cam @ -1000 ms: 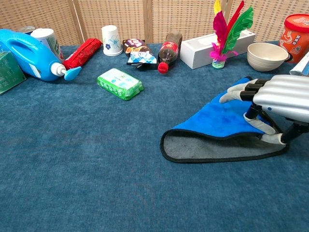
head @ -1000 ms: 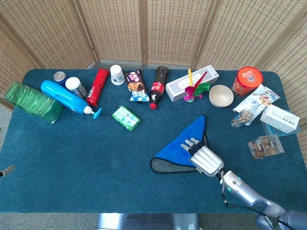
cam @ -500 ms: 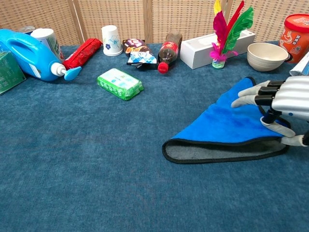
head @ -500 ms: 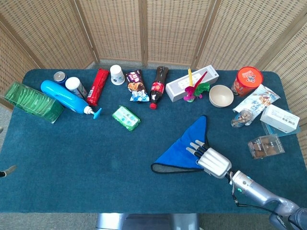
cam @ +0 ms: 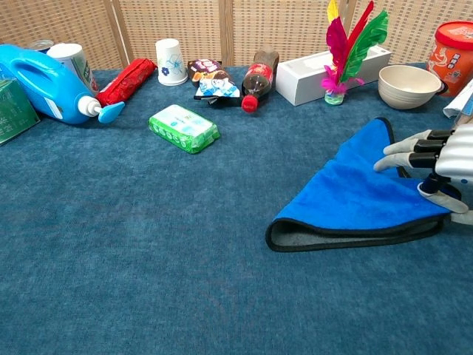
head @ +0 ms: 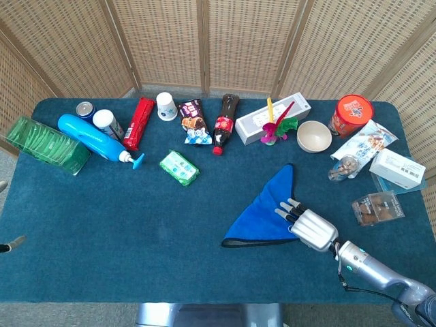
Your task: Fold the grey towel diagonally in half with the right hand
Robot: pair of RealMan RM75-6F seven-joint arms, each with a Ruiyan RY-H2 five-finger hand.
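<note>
Where the plush towel (head: 262, 214) lies triangular on the cloth-covered table, the right hand (head: 310, 225) pinches its edge.

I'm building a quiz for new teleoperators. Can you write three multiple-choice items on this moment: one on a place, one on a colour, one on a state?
1. Where does the towel lie?
A. by the green box
B. in front of the bowl, near the right hand
C. under the blue bottle

2. What colour is the towel's upper face?
A. blue
B. red
C. white

3. What state is the towel in?
A. spread flat, square
B. rolled up
C. folded into a triangle

Answers: 1 B, it lies by the right hand; 2 A, blue on top, grey showing beneath; 3 C, its outline has three corners.
</note>
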